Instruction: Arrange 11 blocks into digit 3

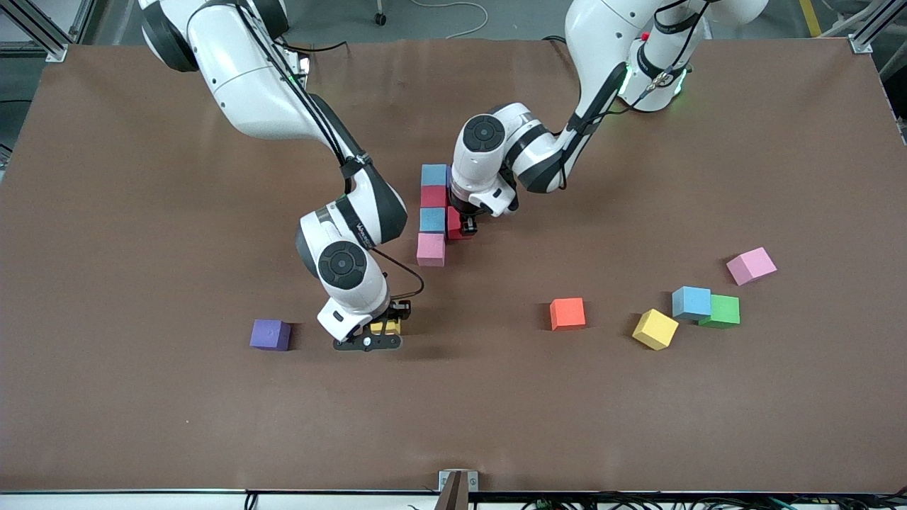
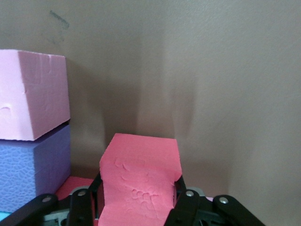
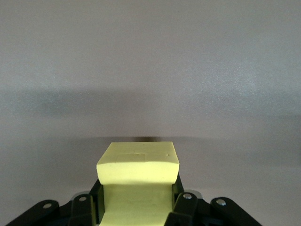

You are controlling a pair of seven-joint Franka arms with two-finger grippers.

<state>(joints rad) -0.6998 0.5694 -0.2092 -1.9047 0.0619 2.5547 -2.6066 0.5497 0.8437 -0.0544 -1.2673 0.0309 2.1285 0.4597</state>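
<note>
Fingers: right gripper [image 1: 382, 330] clamped on a yellow cube [image 3: 137, 181]; left gripper [image 1: 468, 228] clamped on a red cube [image 2: 141, 181].

Table [image 1: 142, 177], nine o'clock to three o'clock:
- purple cube [image 1: 270, 334]
- column blue [image 1: 434, 175], red [image 1: 433, 196], blue [image 1: 431, 219], pink [image 1: 430, 249], with the held red cube close by at its three o'clock
- orange cube [image 1: 567, 313]
- yellow cube [image 1: 655, 329]
- blue cube [image 1: 691, 302] touching green cube [image 1: 723, 311]
- pink cube [image 1: 751, 265]

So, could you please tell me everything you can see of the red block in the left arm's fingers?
The red block is a small matte foam cube with a crinkled, dented face. The left gripper is shut on it, fingers pinching two sides. It sits low beside the column of blocks, next to that column's blue block; whether they touch cannot be told.
</note>
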